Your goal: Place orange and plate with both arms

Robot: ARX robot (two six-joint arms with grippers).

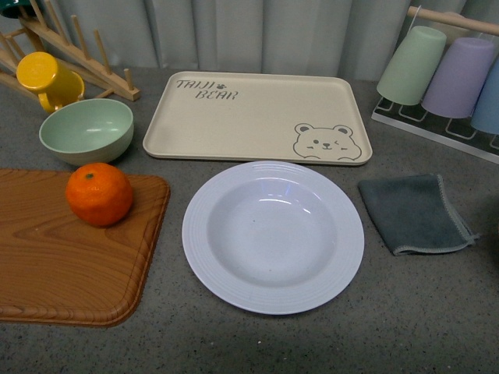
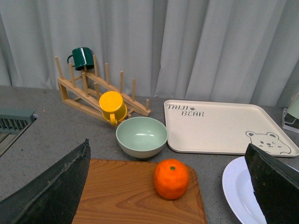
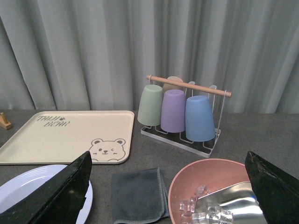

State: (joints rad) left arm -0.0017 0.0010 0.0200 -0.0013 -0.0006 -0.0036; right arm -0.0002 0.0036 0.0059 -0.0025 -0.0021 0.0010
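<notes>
The orange (image 1: 99, 193) sits on the far right part of a wooden board (image 1: 62, 257) at the left; it also shows in the left wrist view (image 2: 171, 178). The pale lavender-white plate (image 1: 273, 235) lies on the grey counter in the middle, its rim showing in the left wrist view (image 2: 236, 193) and the right wrist view (image 3: 18, 186). Neither gripper shows in the front view. My left gripper (image 2: 170, 186) is open and empty, hanging back from the orange. My right gripper (image 3: 170, 186) is open and empty, above a grey cloth (image 3: 139, 193) and a pink bowl (image 3: 187, 179).
A beige bear tray (image 1: 249, 117) lies behind the plate. A mint-green bowl (image 1: 86, 131), a yellow mug (image 1: 47, 78) and a wooden rack (image 1: 70, 51) stand at the back left. The cloth (image 1: 413, 212) and a cup rack (image 1: 452, 78) are on the right. The pink bowl holds ice cubes (image 3: 201, 210) and a metal scoop (image 3: 233, 205).
</notes>
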